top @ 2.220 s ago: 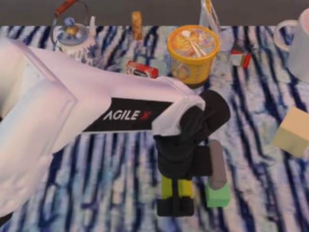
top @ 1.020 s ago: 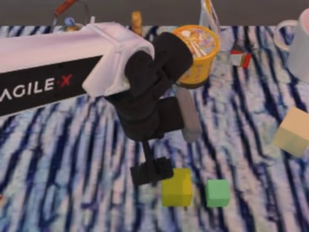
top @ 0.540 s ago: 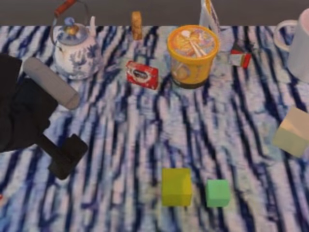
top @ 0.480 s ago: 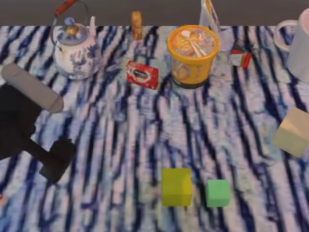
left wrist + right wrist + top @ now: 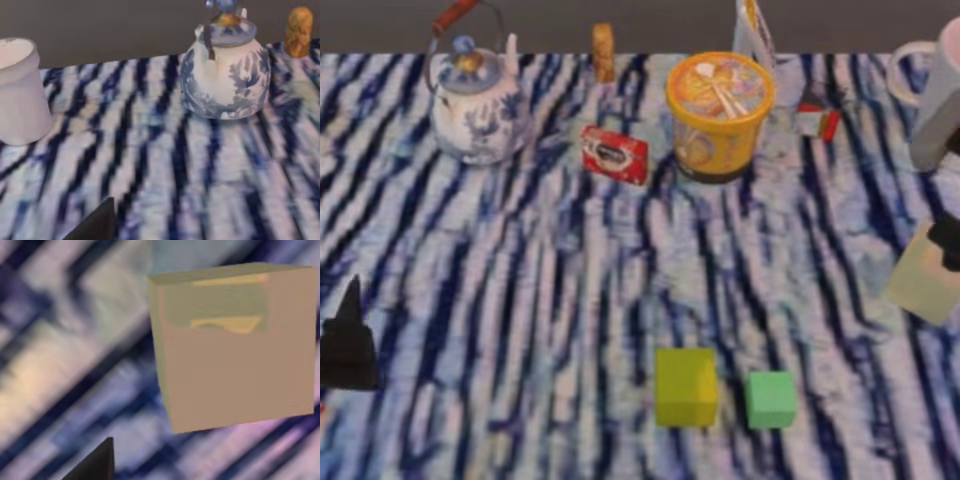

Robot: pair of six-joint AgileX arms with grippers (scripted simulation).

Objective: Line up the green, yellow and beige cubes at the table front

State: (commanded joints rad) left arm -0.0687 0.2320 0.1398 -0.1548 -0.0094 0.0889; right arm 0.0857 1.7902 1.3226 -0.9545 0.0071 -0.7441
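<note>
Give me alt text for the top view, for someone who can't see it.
Yellow cube and green cube sit side by side, apart, at the front of the striped table; the beige cube lies at the right edge beneath the right gripper. The left gripper is at the left edge.

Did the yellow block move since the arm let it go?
No. Since a second ago the yellow cube has stayed in the same spot beside the green cube, at the table's front. Only the left gripper pulled away leftward.
</note>
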